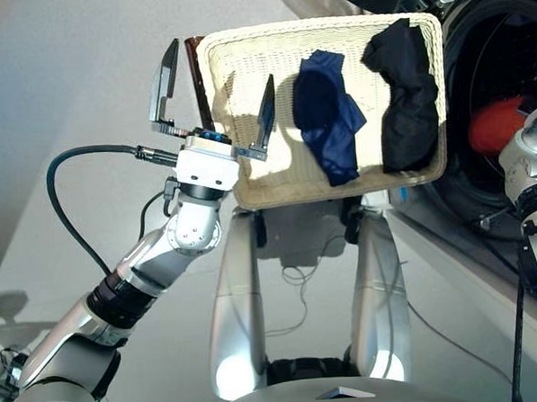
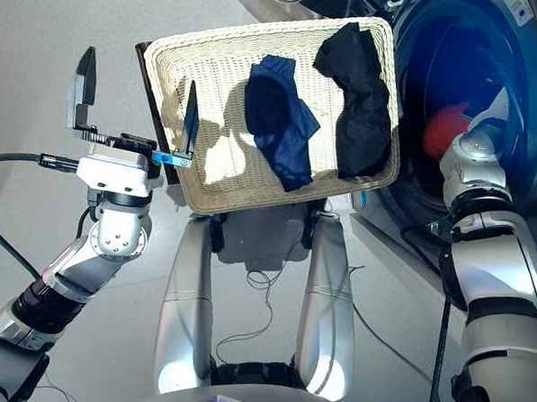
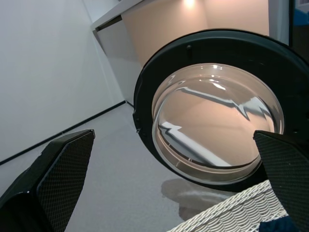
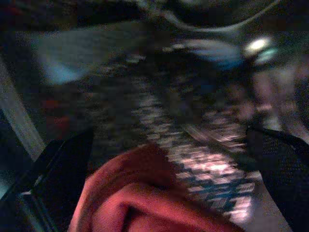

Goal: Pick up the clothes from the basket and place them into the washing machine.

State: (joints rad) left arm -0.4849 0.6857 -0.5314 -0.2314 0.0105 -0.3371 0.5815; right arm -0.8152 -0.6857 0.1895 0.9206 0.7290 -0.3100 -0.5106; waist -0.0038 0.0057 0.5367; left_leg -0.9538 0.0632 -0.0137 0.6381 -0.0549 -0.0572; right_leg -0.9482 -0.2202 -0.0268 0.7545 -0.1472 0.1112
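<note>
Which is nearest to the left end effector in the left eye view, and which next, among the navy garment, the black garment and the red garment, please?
From the left end effector, open at the basket's left end:
1. Navy garment, mid-basket, nearest.
2. Black garment, at the basket's right end.
3. Red garment, inside the washing machine drum, farthest right.

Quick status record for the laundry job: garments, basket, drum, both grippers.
basket: holds two garments
navy garment: in basket, centre
black garment: in basket, at the end nearer the machine
red garment: inside the washing machine drum
left gripper: open, empty, at the basket's far end
right gripper: inside the drum, fingers apart, red cloth between them
remaining: two garments
</note>
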